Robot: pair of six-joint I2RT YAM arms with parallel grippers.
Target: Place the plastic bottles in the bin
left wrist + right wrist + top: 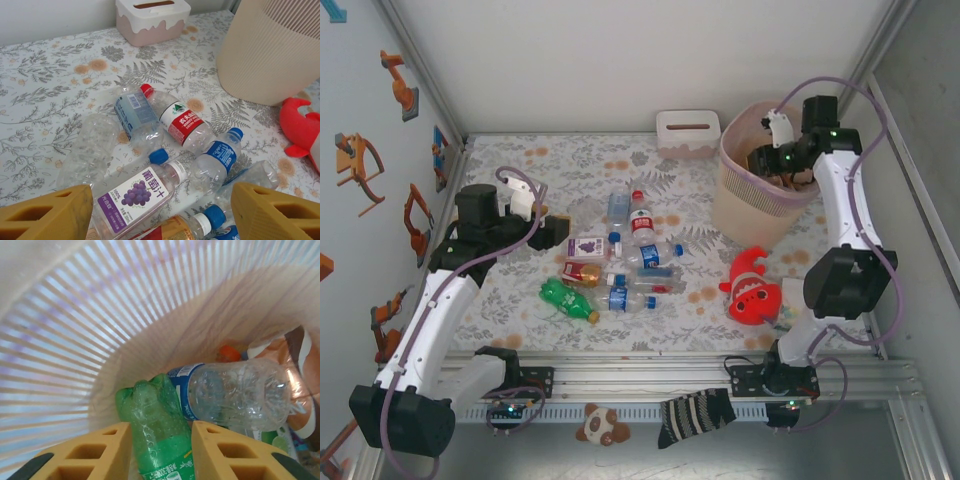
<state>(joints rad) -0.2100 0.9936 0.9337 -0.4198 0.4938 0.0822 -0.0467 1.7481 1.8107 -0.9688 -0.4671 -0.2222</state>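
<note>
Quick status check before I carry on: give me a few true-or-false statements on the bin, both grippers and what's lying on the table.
1. The right gripper is at the bin, fingers pointing down into it. True.
2. The bin is empty. False: a green bottle and a clear blue-labelled bottle lie inside.
3. The left gripper is holding a bottle. False: it is open above the table, gripping nothing.
4. A red-capped bottle lies on the table. True.
5. The red plush fish is in the bin. False: it lies on the table next to the bin.
</note>
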